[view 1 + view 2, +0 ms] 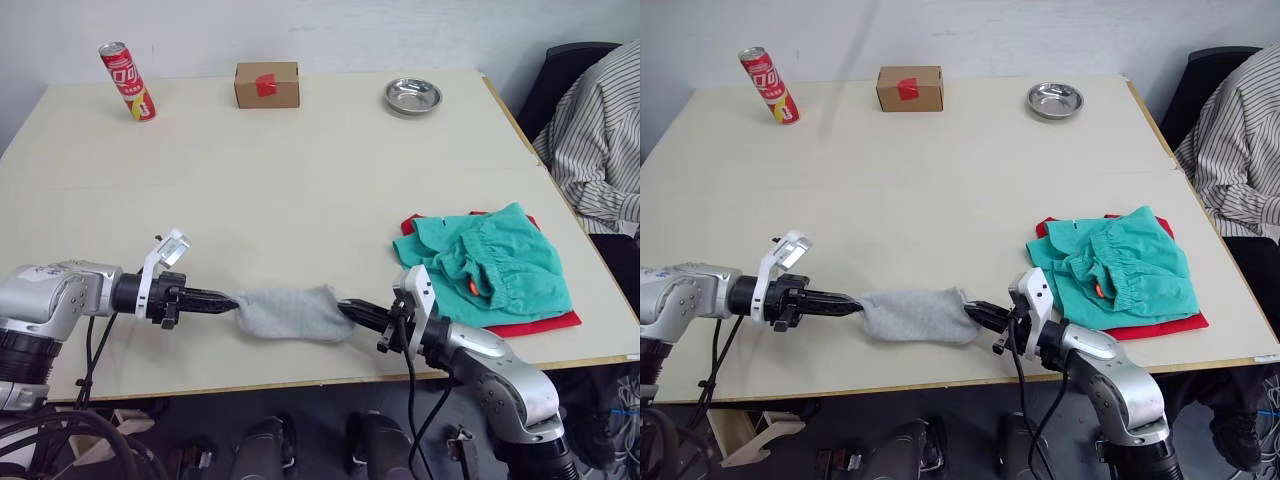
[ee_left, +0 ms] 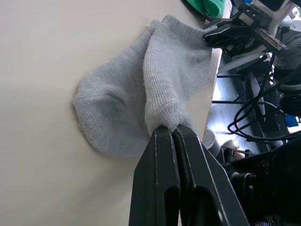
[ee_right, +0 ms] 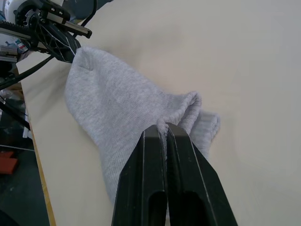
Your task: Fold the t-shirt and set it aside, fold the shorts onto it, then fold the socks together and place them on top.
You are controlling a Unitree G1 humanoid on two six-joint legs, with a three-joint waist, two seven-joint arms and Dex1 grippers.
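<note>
The light grey socks (image 1: 290, 311) lie stacked near the table's front edge, stretched between both grippers. My left gripper (image 1: 230, 303) is shut on their left end, where its fingertips (image 2: 167, 134) pinch the fabric. My right gripper (image 1: 345, 308) is shut on their right end (image 3: 178, 113). To the right, the teal shorts (image 1: 495, 265) lie folded on the red t-shirt (image 1: 540, 322), of which only edges show beneath.
A red can (image 1: 127, 81), a brown cardboard box (image 1: 267, 84) and a small metal bowl (image 1: 413, 96) stand along the far edge. A person in a striped shirt (image 1: 600, 140) sits at the table's right side. The table edge (image 1: 300, 382) is just on the near side of the grippers.
</note>
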